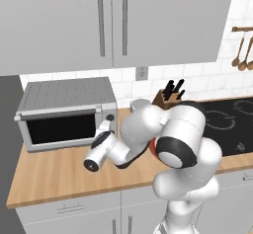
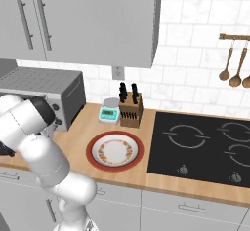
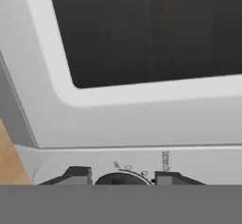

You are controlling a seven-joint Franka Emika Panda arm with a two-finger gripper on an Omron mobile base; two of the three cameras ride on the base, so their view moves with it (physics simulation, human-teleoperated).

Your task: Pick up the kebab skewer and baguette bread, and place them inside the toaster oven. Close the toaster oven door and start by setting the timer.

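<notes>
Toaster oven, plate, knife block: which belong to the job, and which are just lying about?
Part of the job:
toaster oven
toaster oven door, closed
timer knob
end effector

Just lying about:
red plate
knife block
kitchen scale
hanging spoons

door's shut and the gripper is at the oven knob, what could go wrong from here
The gripper straddles a black knob on the toaster oven, but little of the knob shows in the hand view: the fingers may sit off-centre and slip when turning. The oven has two knobs, so this could be the wrong one. The arm's elbow is clear of the red plate.
</notes>
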